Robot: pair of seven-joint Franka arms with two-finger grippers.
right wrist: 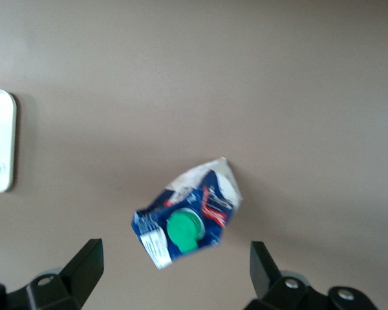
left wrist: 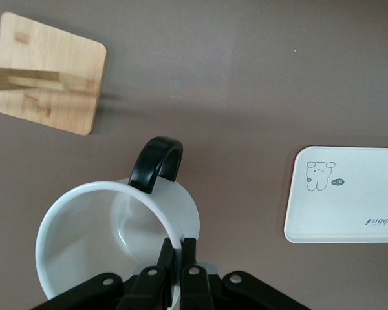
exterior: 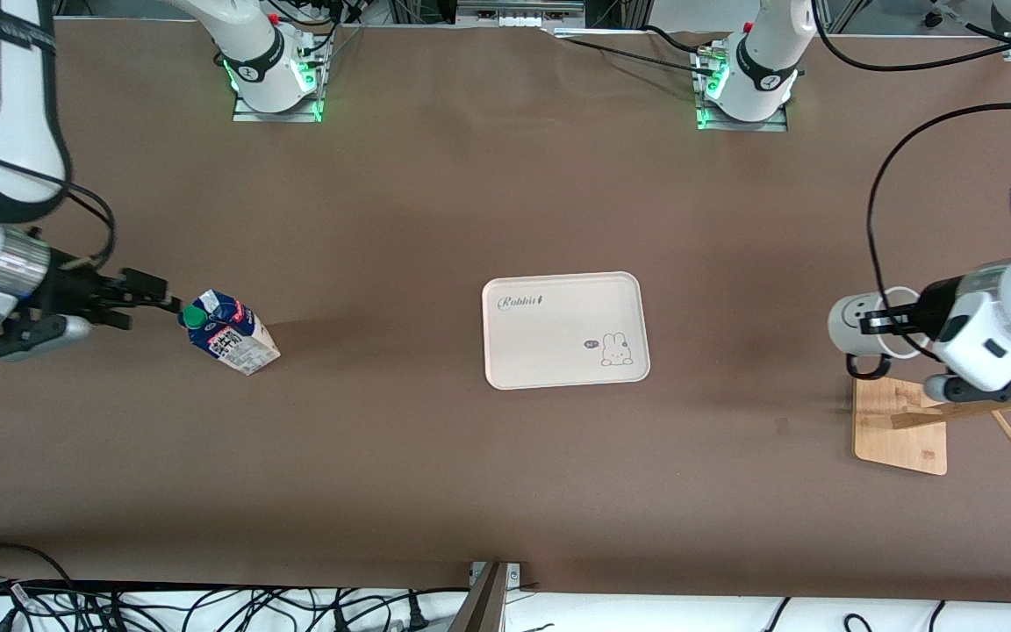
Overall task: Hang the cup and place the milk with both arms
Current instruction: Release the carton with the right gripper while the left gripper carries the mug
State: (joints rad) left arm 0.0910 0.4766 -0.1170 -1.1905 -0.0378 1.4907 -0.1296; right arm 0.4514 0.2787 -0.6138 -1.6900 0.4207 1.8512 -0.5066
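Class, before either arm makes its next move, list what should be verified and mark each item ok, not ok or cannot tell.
1. Left claw shut on the cup rim: ok.
2. Cup over the wooden rack: ok.
3. Cup handle hooked on a rack peg: not ok.
4. Right claw open, with milk between its fingers: ok.
5. Milk upright on the table: ok.
6. Tray bare for the milk: ok.

A broad brown matte table [exterior: 435, 202] fills the frame. At centre lies a white rounded rectangular tray [exterior: 558, 303] with a rabbit drawing. At middle left stands a blue-and-white gable-top milk carton [exterior: 231, 335]. At lower right sits a light wooden rack base [exterior: 887, 430].
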